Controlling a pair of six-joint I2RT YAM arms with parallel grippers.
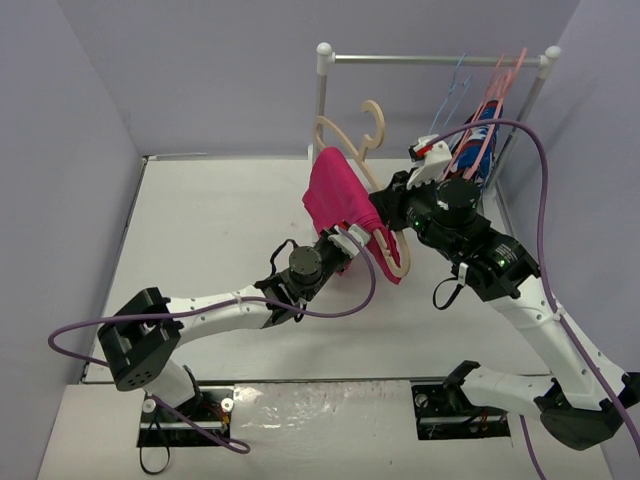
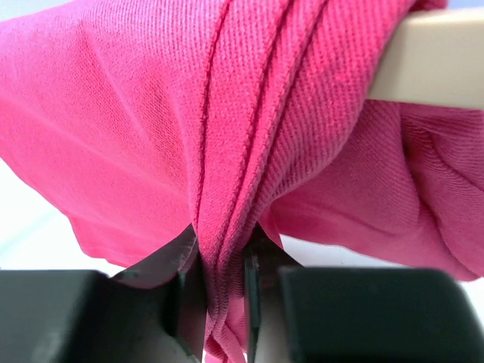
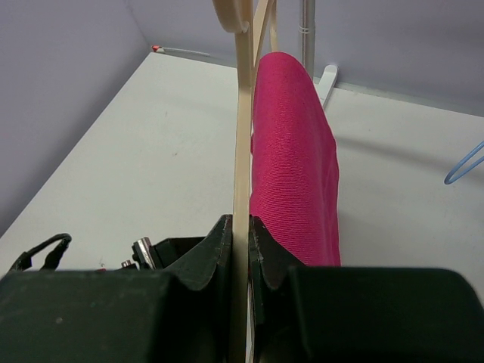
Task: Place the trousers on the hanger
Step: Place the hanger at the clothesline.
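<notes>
Walls (image 1: 200,70): plain pale lavender-grey — one at the back, one on each side.
Table (image 1: 220,220): flat white top, dark strip along its left and far edges.
Clothes rail (image 1: 430,60): far right corner — white ball-topped posts, metal crossbar.
Light: even, with soft shadows.

Above the middle of the bench (image 1: 220,230), the trousers (image 1: 335,195) hang draped over the hanger (image 3: 242,151). My left fingers (image 2: 185,310) sit at the cloth's near edge, my right fingers (image 3: 212,257) on the hanger just right of it, with the clothes rail (image 1: 430,60) behind at rear right.
</notes>
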